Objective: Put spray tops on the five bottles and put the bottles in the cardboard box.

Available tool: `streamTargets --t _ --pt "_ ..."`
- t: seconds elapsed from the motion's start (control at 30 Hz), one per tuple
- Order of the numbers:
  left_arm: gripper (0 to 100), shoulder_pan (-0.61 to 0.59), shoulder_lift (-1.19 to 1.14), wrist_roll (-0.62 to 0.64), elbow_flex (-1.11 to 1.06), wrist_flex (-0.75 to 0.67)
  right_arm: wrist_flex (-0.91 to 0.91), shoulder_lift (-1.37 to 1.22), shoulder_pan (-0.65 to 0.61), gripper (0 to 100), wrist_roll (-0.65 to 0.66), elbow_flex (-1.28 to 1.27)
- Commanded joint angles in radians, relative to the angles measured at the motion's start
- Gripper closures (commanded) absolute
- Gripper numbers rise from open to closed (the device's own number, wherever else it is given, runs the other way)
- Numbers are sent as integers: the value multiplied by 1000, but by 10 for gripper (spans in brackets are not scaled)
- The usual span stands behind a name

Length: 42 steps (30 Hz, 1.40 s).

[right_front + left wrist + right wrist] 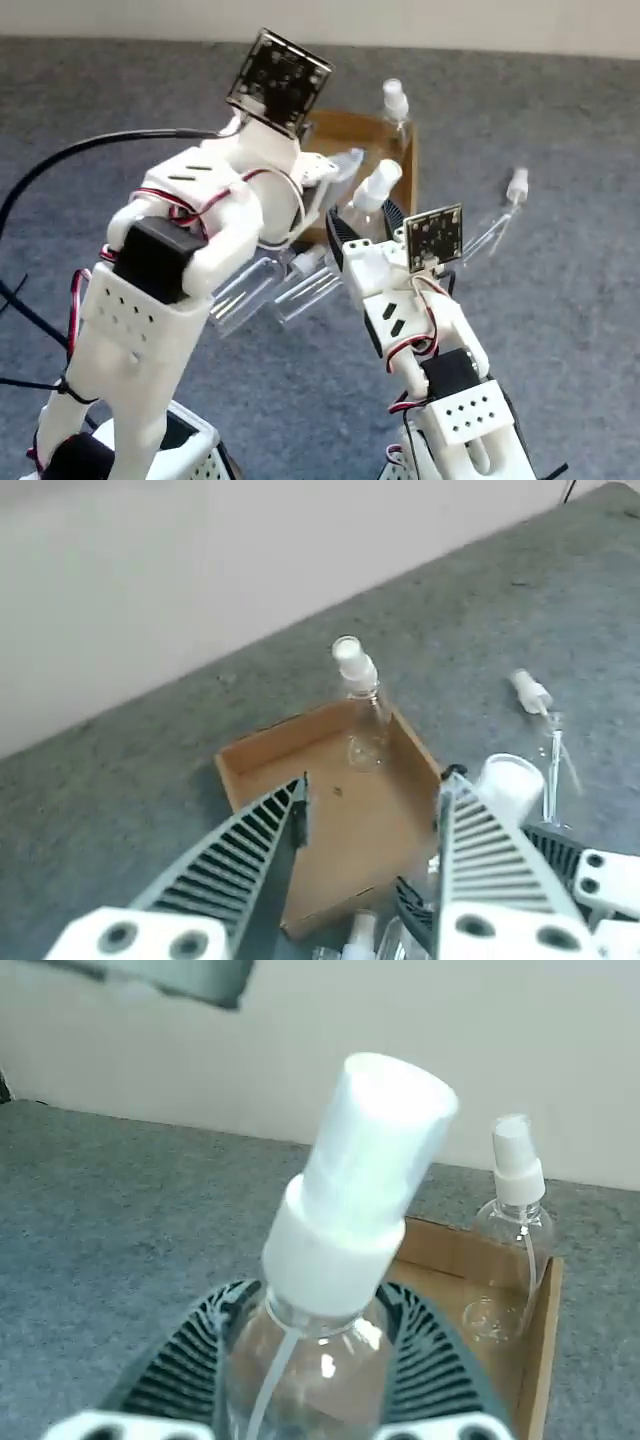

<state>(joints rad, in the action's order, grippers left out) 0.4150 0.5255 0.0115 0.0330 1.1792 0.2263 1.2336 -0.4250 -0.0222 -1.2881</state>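
Right jaws clench a clear, white-topped plastic spray bottle (335,1250); left jaws hang released above the brown cardboard box (340,830), where a similar bottle (366,715) seemingly stands.

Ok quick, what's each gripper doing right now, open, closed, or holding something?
The left gripper is open, holding nothing.
The right gripper is closed on a bottle with its spray top on.
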Motion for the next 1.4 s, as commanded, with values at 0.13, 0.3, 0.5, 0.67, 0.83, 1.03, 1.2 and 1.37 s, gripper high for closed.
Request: streamTargets --t 0.13,0.3,0.5,0.67,0.83,1.03,1.2,1.37 --pt "820 -105 31 -12 -76 6 -1 5 30 995 28 85" --pt "885 -257 170 -14 -320 46 -1 -205 44 995 25 248" --pt "831 -283 486 -77 -840 -195 -5 -605 -15 995 21 591" --pt "797 -249 639 -75 -1106 -411 16 -924 -76 995 23 883" --pt "797 -263 601 -80 -1214 -608 136 -1178 -97 995 29 1178" --pt "797 -409 547 -75 -1274 -689 136 -1480 -16 995 130 1544" --pt "797 -456 549 -43 -1271 -695 136 -1647 16 995 97 1741" --pt "797 -490 549 -41 -1267 -695 22 -1744 45 995 46 1759"
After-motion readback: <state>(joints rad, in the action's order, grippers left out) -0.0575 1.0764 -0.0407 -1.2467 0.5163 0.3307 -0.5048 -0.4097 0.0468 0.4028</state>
